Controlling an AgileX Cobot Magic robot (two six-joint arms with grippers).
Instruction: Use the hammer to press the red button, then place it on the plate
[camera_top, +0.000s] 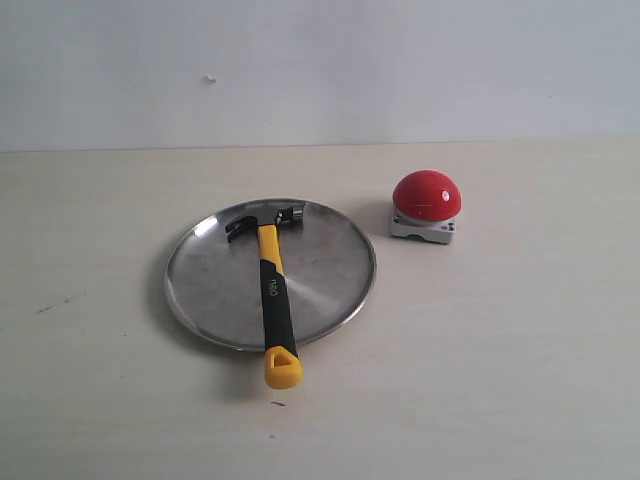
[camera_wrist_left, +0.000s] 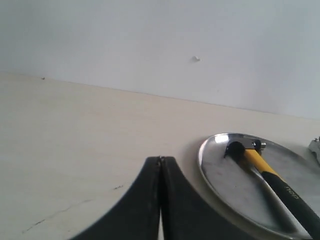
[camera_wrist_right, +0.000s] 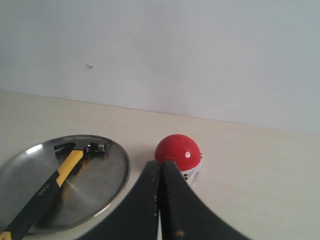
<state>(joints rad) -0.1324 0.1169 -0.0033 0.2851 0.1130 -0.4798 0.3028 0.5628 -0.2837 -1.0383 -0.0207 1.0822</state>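
Both left fingers (camera_wrist_left: 137, 212) and right fingers (camera_wrist_right: 137, 212) are closed, empty; hammer (camera_top: 271, 283), lettering illegible, lies on plate (camera_top: 208, 283).

- You see the hammer (camera_top: 272, 290) with a dark steel head, yellow neck, black grip and yellow end.
- Your red button (camera_top: 427, 194) is a glossy red dome on a light-grey base.
- The plate (camera_top: 320, 270) is brushed silver.
- The table (camera_top: 500, 380) is pale beige.
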